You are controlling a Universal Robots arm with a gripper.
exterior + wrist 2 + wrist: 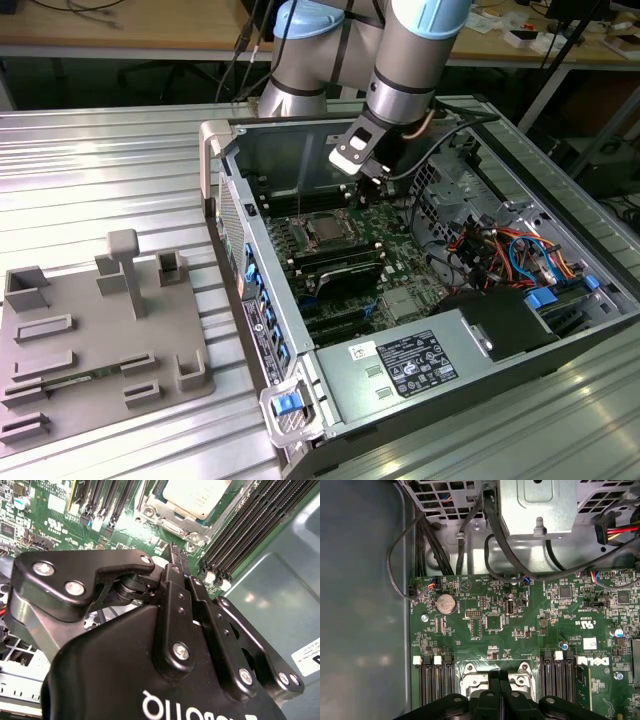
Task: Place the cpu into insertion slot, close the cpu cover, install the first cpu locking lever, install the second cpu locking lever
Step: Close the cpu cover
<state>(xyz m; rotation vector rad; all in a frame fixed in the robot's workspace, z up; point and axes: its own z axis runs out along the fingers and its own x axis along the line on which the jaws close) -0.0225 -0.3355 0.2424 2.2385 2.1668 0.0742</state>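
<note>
Claw (175,556) closed w/ nothing in it, fingertips (493,681) pressed tog. over the motherboard (485,625). We see the cpu (197,495) seated in the insertion slot (172,527), between the memory slots (432,680). In the exterior view the claw hangs at approx. 1 o'clock of the slot, inside the open PC case (232,200).

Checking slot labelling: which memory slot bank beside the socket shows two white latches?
The memory slot bank nearest the coin battery, beside the case panel; the other bank shows one white latch.
</note>
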